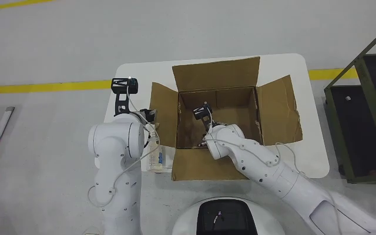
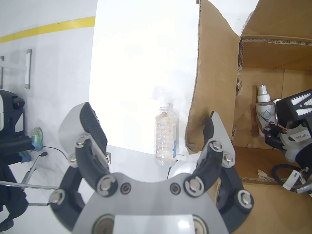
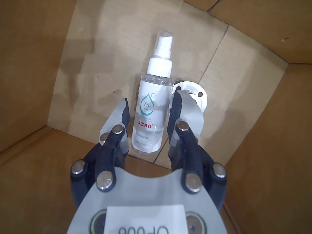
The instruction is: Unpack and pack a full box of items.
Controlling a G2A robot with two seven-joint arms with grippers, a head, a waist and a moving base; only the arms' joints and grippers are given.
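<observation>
Spray bottle in box, between fingers of right claw, part open, not quite gripping; left claw wide open, holding nothing, over table near water bottle just outside box.

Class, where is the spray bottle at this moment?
Right wrist view: the spray bottle sits inside the cardboard box, between the fingers of the right gripper, beside a metal disc.

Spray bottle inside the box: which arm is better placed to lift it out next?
Right. The right hand is down inside the box, its open fingers on either side of the spray bottle. The left hand is open outside the box, near the water bottle on the table.
</observation>
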